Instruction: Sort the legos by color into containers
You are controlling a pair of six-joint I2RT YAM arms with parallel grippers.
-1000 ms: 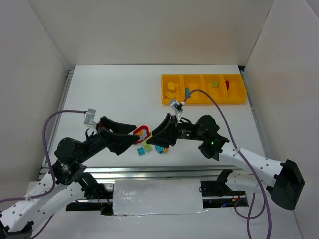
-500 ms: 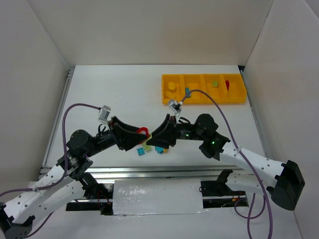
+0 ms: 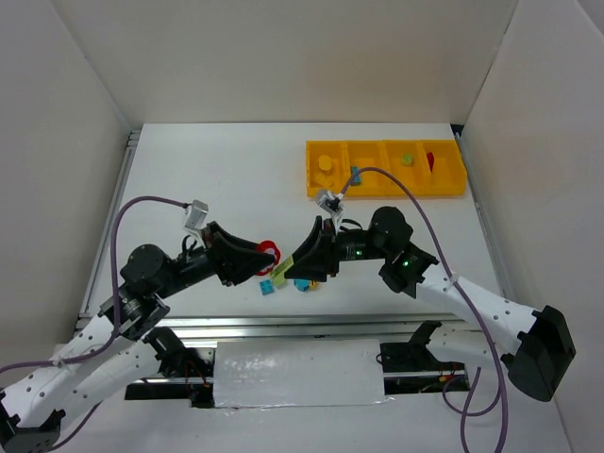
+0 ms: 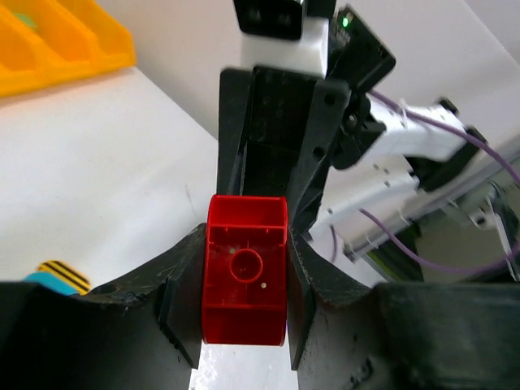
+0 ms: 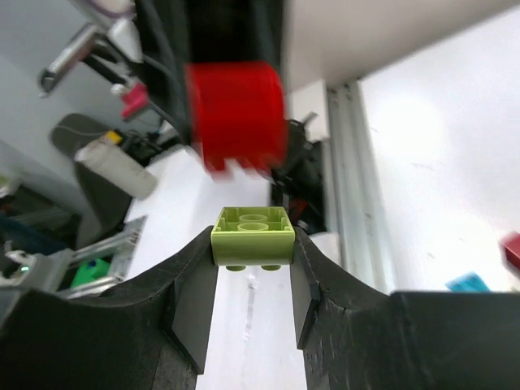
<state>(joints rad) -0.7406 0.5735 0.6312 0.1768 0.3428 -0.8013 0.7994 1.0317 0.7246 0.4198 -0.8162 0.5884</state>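
Red brick (image 4: 244, 280) sits clamped in the left gripper (image 3: 265, 253); a light-green brick (image 5: 253, 236) is pinched by the right gripper (image 3: 285, 271). They face each other near loose legos (image 3: 269, 286), well apart from the yellow tray (image 3: 444, 190).

In the right wrist view the red plastic brick (image 5: 237, 110) is smeared by blur, its edges soft, and a small red piece (image 5: 512, 246) is cut by the right edge. In the left wrist view the long yellow plastic tray (image 4: 65, 49) runs off the top-left corner, and a yellow-and-black striped piece (image 4: 63, 275) lies half hidden behind the left gripper (image 4: 244, 276). From above, the tiny bricks (image 3: 408, 159) inside the tray are too small to tell their shape.
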